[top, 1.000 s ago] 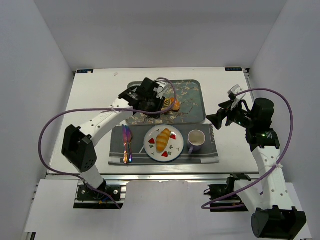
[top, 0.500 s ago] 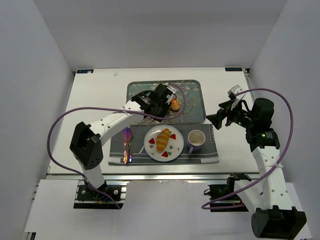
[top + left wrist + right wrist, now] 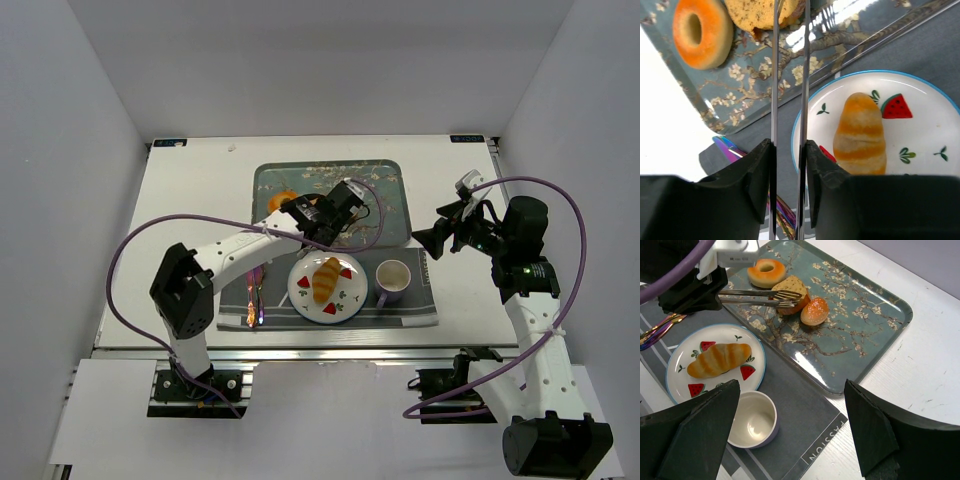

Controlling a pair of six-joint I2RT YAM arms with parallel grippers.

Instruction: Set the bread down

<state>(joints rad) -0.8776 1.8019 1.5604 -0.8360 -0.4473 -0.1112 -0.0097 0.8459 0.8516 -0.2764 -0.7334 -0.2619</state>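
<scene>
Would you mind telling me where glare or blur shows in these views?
Left wrist: white glare streak on the tray beside the tongs; left fingers dark, little detail. Right wrist: paler sheen on the tray; right fingers are dark, soft-edged shapes. Top external: even, soft light, no obvious glare.

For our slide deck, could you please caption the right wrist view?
Left gripper at the brown slice on the floral tray; striped roll on the plate.

You've got a teal tray (image 3: 860, 335) with a pale blossom-branch print and a bright orange doughnut (image 3: 699, 31). Your plate (image 3: 925, 115) is white with a blue rim, red watermelon slices and green leaves. The bread roll (image 3: 860, 135) is orange-and-tan striped. Grey striped placemat (image 3: 800, 405), rainbow-purple cutlery (image 3: 730, 147), lilac cup (image 3: 752, 420).
</scene>
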